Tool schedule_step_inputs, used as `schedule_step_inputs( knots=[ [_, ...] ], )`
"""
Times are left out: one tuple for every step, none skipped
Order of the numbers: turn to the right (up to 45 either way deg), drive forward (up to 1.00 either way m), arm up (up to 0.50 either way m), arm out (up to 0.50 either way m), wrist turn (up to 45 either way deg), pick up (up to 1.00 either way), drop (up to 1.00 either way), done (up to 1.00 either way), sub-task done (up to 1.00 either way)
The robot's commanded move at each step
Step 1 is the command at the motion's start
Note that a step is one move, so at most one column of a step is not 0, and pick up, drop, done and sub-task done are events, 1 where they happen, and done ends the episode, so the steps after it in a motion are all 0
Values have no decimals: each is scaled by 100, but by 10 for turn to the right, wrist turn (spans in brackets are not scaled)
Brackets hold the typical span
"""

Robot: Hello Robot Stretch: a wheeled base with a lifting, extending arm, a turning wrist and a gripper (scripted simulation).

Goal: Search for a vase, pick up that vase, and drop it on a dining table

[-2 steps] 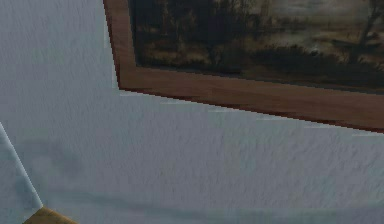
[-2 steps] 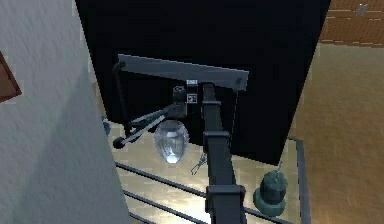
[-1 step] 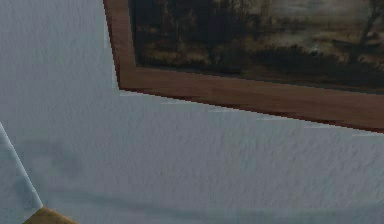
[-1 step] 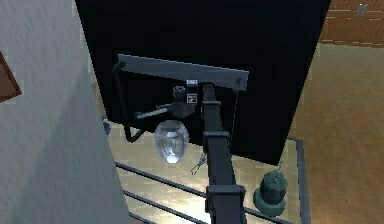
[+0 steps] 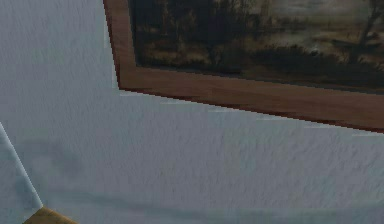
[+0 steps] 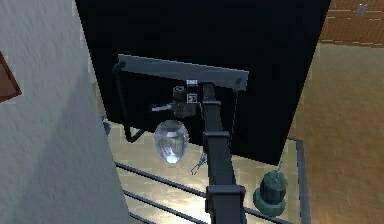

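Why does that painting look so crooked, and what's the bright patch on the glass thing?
Forward view: the framed painting slants, probably from the camera's angle, not a crooked hanging; soft grey shadow lies on the wall below. Arm side view: the glass vase catches pale highlights, while the black panel behind it reflects nothing.

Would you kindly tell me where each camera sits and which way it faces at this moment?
Forward view: on the robot, facing ahead at a grey wall and a wood-framed painting; nothing of the robot's body.
Arm side view: on the robot's body, facing sideways over the arm, gripper, a clear vase and a black panel.
Shared: the brown frame corner at the arm side view's left edge is probably that painting's.
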Motion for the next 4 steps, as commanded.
schedule_step_inputs(
  knots=[
    [0,0,-30,0,0,0,0,0,0],
    [0,0,0,0,0,100,0,0,0],
    [0,0,10,0,0,0,0,0,0],
    [0,0,32,0,0,0,0,0,0]
  ],
)
